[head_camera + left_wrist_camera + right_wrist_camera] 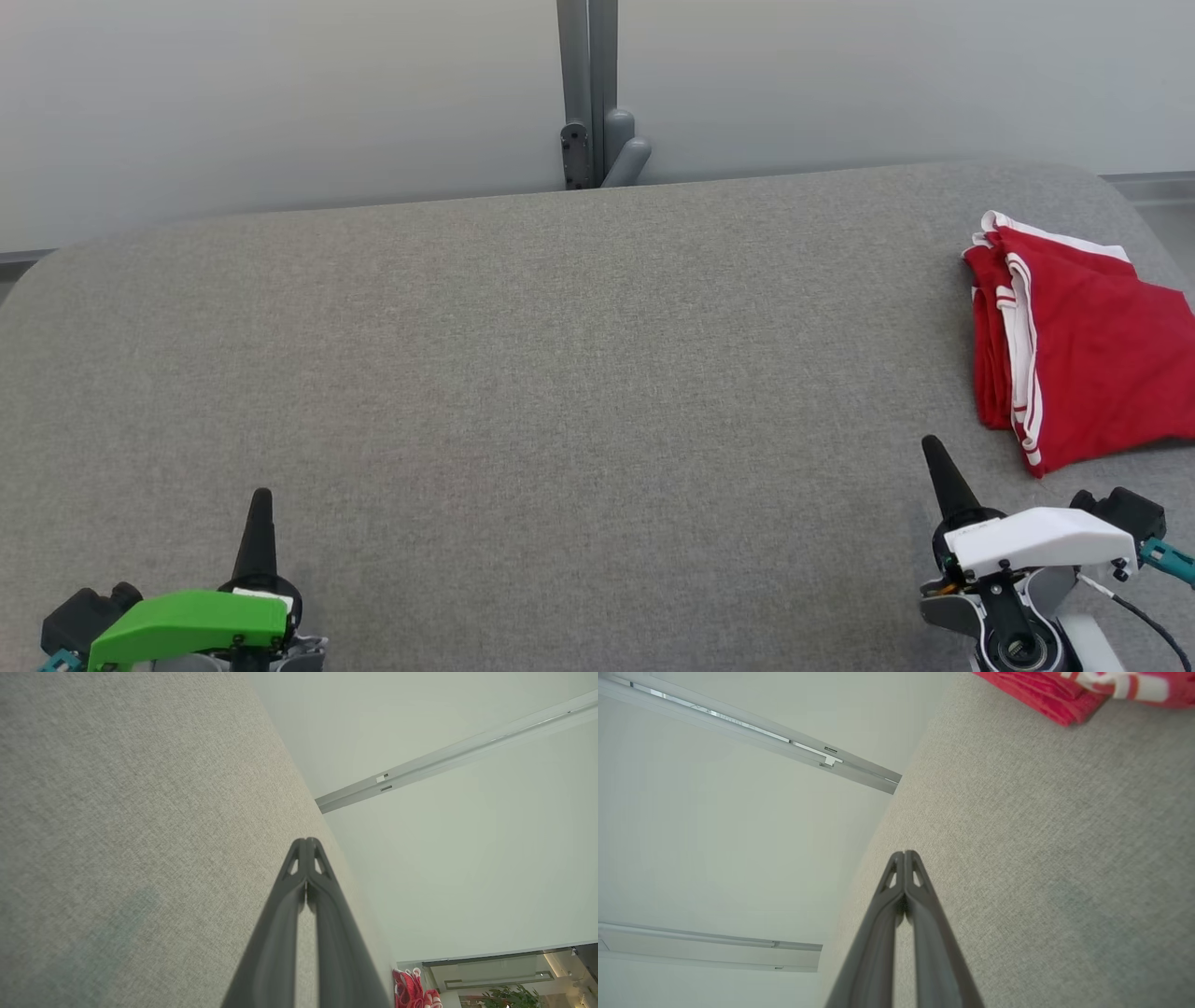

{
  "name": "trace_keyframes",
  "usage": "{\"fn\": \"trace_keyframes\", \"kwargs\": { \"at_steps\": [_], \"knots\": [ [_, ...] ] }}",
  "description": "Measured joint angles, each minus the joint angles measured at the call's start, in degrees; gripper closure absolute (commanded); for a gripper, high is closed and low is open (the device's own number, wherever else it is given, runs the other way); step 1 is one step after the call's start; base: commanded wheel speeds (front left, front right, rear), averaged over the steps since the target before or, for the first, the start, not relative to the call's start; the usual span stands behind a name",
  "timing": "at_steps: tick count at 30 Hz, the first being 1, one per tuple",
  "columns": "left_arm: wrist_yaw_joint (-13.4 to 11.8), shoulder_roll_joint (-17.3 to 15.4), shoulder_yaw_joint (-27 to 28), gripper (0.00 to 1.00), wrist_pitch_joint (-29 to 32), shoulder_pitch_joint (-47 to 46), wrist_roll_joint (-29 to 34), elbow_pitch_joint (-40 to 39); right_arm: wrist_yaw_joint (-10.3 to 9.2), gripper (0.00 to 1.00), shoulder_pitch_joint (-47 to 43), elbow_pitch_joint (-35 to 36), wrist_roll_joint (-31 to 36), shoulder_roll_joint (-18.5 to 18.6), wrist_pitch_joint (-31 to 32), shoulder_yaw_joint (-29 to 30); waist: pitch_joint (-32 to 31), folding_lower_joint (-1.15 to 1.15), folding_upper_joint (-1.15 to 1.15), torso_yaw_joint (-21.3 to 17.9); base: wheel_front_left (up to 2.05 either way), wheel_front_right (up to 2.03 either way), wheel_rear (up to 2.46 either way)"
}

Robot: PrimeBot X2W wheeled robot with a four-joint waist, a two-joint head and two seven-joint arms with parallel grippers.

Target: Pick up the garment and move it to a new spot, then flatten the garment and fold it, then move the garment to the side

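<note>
The garment (1083, 359) is red with white trim and lies folded at the right edge of the grey padded table (560, 373). Its near corner also shows at the top of the right wrist view (1045, 695), and a small red patch of it lies far off in the left wrist view (411, 989). My right gripper (934, 448) is shut and empty, low on the right, a short way in front of the garment's near corner. At the lower left my left gripper (261, 497) is shut on nothing, far from the garment. Both pairs of fingertips touch each other (306, 841) (904, 854).
A pale wall runs behind the table, with a grey post and bracket (593, 140) at the middle of the far edge. The table's grey cloth stretches wide between the two grippers.
</note>
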State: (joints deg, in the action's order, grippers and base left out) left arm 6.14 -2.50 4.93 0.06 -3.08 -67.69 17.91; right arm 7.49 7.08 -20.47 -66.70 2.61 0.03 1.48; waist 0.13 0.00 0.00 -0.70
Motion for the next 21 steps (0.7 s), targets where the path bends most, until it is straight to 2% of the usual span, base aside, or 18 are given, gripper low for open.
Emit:
{"fn": "trace_keyframes", "kwargs": {
  "at_steps": [21],
  "knots": [
    [0.49,-0.07,0.83,1.0,2.88,-1.07,-10.22,-1.63,-0.01,1.0,0.0,2.32,-10.59,0.05,2.68,1.86,0.02,0.0,0.0,0.26,0.0,0.0,0.0]
  ]
}}
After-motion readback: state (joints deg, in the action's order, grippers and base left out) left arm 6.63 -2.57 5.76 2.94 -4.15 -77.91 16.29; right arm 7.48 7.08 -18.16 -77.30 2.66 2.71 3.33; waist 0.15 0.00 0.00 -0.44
